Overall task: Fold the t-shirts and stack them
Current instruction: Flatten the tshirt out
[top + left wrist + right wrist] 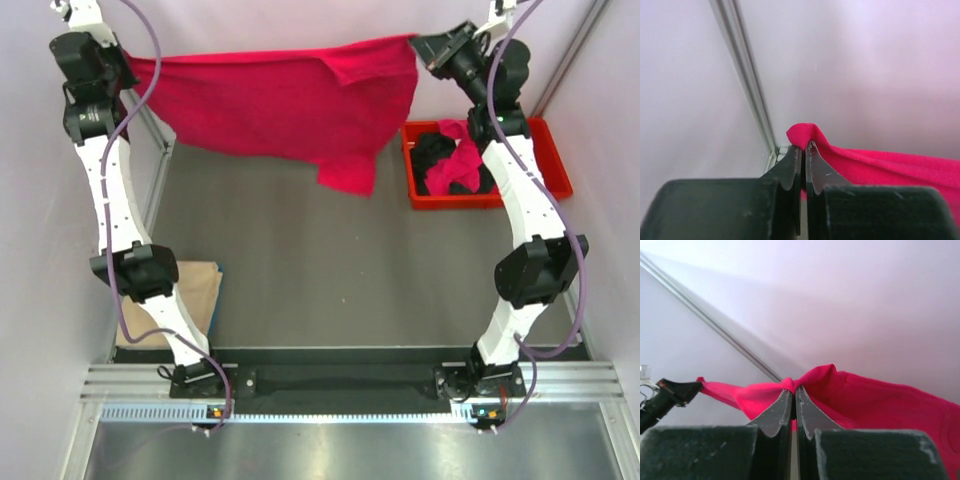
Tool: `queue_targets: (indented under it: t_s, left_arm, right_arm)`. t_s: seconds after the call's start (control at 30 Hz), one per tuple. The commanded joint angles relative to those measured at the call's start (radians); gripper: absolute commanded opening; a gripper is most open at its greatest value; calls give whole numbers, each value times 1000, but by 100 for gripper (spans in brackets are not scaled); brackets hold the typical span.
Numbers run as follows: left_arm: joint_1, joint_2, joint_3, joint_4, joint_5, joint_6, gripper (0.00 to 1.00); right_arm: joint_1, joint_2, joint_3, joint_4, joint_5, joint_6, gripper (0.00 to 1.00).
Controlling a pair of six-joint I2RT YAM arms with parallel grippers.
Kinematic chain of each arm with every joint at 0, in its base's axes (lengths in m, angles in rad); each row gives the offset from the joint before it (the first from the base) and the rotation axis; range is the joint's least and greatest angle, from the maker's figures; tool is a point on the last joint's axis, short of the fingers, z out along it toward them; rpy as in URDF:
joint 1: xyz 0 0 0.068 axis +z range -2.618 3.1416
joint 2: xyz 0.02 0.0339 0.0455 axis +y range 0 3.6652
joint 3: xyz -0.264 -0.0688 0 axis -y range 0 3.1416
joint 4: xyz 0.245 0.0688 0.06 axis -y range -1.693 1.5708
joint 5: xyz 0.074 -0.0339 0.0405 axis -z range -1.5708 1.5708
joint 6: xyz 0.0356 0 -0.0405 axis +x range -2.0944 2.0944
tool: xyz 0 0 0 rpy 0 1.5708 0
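**Top external view.** A magenta t-shirt hung stretched in the air between the two grippers, above the far part of the table. The left gripper held its one upper corner and the right gripper the other. Both sets of fingertips only pinched the cloth at its corners, and the right gripper's jaws could be made out here. Below and beside the right gripper stood a red tray holding a black t-shirt and another magenta t-shirt, tangled together. A tan t-shirt lay near the left arm's base, partly hidden by that arm.

**Left wrist view.** The left gripper was pressed together, pinching a small fold of the magenta t-shirt. The cloth ran off to the right and was cut off by the frame edge.

**Right wrist view.** The right gripper was likewise pressed together on a bunched corner of the magenta t-shirt. The shirt's far corner ended at a dark part, cut off at the left edge and hard to identify.
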Motion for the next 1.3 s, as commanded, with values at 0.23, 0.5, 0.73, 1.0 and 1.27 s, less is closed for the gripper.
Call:
queue_targets:
  t_s: [0.23,0.5,0.73,1.0,1.27]
  left_arm:
    - [51,-298,-690,235,298,170,0]
    - [98,-600,-1199,54,468,382,0]
    - [115,-692,-1381,-324,401,598,0]
    - [117,-729,-1553,-461,293,701,0]
    - [115,-674,-1533,-258,295,488,0]
  right_arm:
    - [-30,-294,-443,3,15,-129,0]
    - [-1,-768,-1197,-98,36,-146,0]
    - [22,-1060,-1511,-411,22,-116,0]
    - [25,-1244,-1586,-678,41,-120,0]
    - [23,-1031,-1525,-376,64,-177,0]
